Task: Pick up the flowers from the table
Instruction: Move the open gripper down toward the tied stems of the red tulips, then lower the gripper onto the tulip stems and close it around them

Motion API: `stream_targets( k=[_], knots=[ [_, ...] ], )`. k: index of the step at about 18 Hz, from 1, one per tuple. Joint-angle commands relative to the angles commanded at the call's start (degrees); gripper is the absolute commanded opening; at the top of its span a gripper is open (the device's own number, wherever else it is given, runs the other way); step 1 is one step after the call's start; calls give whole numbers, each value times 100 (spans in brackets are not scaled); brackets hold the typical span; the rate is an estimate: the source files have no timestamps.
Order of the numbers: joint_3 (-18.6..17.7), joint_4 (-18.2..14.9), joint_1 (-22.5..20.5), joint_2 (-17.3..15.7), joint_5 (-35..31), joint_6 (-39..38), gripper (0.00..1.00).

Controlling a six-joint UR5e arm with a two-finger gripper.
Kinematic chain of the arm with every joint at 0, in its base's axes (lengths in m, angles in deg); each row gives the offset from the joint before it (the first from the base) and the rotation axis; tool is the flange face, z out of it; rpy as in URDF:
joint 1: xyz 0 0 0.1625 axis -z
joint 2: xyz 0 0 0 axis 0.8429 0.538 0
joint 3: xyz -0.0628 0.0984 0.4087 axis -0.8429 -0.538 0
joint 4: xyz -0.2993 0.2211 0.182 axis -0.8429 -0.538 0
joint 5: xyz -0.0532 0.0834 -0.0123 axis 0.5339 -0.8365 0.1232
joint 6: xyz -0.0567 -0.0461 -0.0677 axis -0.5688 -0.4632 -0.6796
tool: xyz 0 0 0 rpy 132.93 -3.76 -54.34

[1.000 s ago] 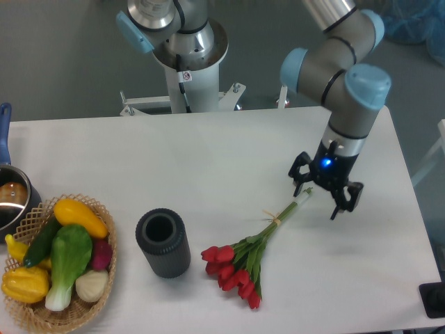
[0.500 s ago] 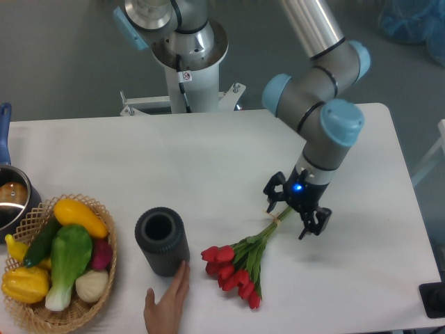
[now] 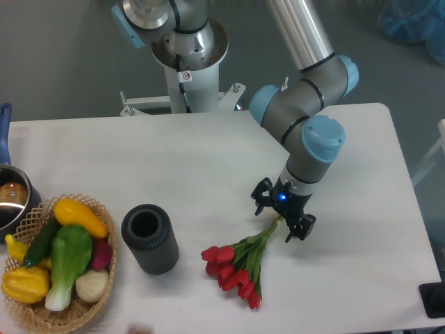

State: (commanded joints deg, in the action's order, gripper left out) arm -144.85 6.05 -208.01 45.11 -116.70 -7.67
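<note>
The flowers [image 3: 240, 268], a bunch of red tulips with green leaves and tied green stems, lie on the white table [image 3: 195, 160] right of centre, near its front edge. The blooms point down-left and the stems run up-right. My gripper [image 3: 281, 218] hangs over the upper end of the stems. Its two fingers are spread, one on each side of the stems, and hold nothing. The pale stem tip is hidden under the gripper.
A dark ribbed cylinder vase [image 3: 147, 239] stands left of the flowers. A wicker basket [image 3: 35, 309] with yellow, green and purple vegetables sits at the front left. A pot [image 3: 10, 198] is at the left edge. The robot base [image 3: 188, 52] stands behind the table.
My gripper has moved down-left along the stems toward the blooms. A hand that reached in beside the vase has withdrawn, and the vase has shifted slightly left.
</note>
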Motion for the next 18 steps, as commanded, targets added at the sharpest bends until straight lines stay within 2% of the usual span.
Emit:
stream_targets(
  k=[8,11,13,14,18],
  knots=[
    [18,106,97,97,-9,-168,100],
    [9,115,114,123,-246,-150,99],
    [9,115,123,132,-246,-150,93],
    [0,115,123,132,-246,-159,87],
    [0,123,123,132,-246,-159,78]
  ],
)
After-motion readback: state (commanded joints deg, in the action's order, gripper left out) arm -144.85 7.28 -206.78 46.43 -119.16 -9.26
